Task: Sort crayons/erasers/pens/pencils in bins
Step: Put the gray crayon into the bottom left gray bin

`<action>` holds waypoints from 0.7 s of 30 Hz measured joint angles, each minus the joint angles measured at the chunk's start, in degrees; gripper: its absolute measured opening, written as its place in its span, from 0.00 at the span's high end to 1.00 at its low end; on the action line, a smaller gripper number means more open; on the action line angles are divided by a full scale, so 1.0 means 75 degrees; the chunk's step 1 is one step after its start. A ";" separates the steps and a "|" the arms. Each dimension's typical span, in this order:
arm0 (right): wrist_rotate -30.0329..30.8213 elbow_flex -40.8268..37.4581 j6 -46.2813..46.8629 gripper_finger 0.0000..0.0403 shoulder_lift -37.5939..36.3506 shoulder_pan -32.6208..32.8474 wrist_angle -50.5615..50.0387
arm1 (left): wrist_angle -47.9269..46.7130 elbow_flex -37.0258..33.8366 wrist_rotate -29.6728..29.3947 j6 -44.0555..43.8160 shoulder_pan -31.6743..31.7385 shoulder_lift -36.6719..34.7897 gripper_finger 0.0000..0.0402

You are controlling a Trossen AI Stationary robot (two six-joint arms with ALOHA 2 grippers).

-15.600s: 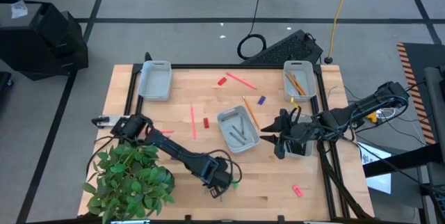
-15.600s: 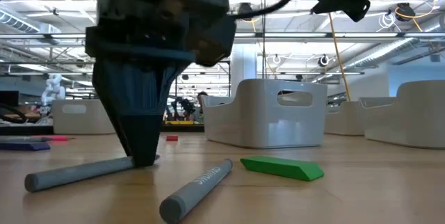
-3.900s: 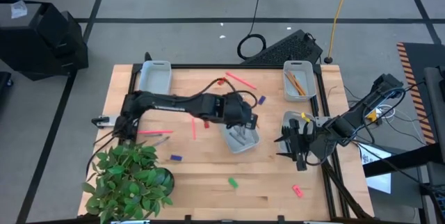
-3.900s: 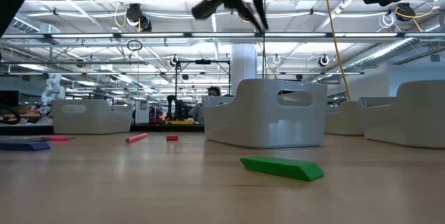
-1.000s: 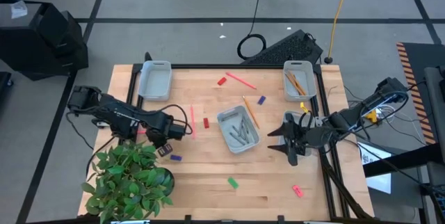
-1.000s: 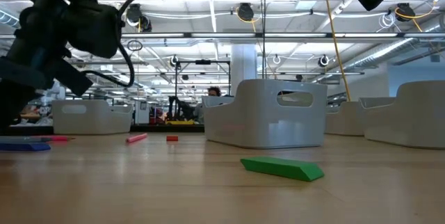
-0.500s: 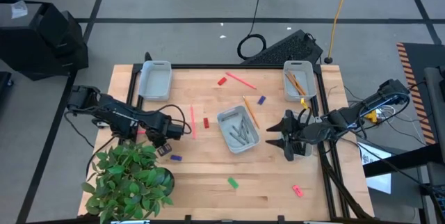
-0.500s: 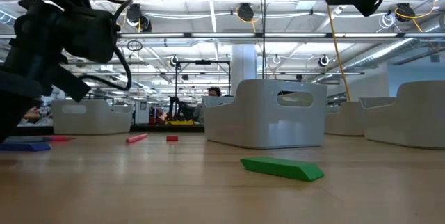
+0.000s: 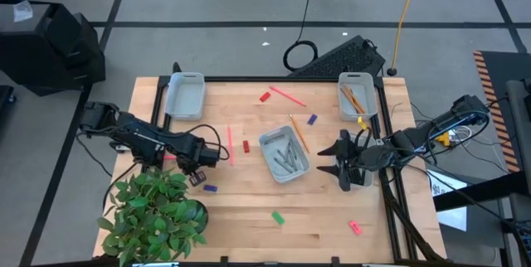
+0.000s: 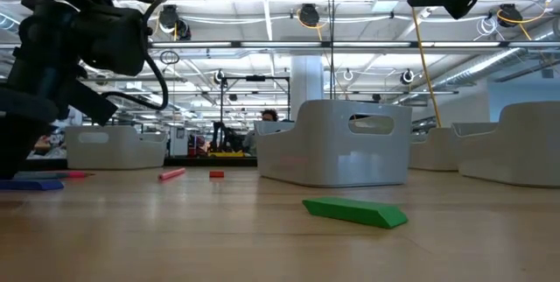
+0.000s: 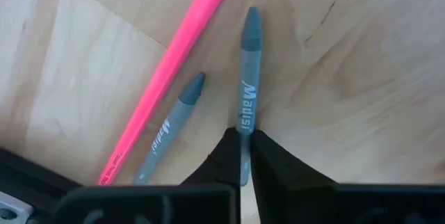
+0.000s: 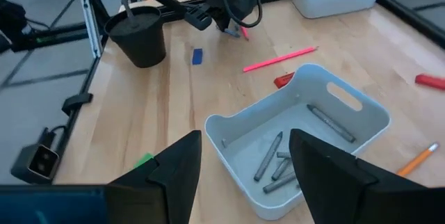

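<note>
Pale wood tabletop [image 9: 249,234] carries the scattered pieces. At its left edge the left gripper [image 11: 242,156] has its fingertips nearly closed around the lower end of a grey crayon [image 11: 246,88], with a second crayon [image 11: 170,125] and a pink pencil [image 11: 174,64] just beside it. Crayon wax looks light, stiff and snappable, so a gentle mid-barrel pinch seems wise. Its likely destination is the centre bin [image 9: 284,154]. The right gripper [image 12: 245,168] hovers wide apart, empty, right of that bin.
</note>
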 joint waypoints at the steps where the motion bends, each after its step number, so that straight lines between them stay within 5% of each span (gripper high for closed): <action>1: 0.0001 0.0000 -0.0152 0.47 0.0000 0.0000 0.0002 | -0.0040 0.0060 0.0001 -0.0011 0.0005 0.0011 0.95; 10: 0.0020 0.0000 -0.1125 0.47 0.0000 -0.0006 -0.0033 | -0.0247 0.1814 -0.0394 0.0038 0.0016 0.0050 0.94; 21: 0.0035 0.0000 -0.1359 0.47 0.0000 -0.0735 -0.0511 | 0.1557 0.4325 -0.1698 -0.0028 0.0019 0.0028 0.93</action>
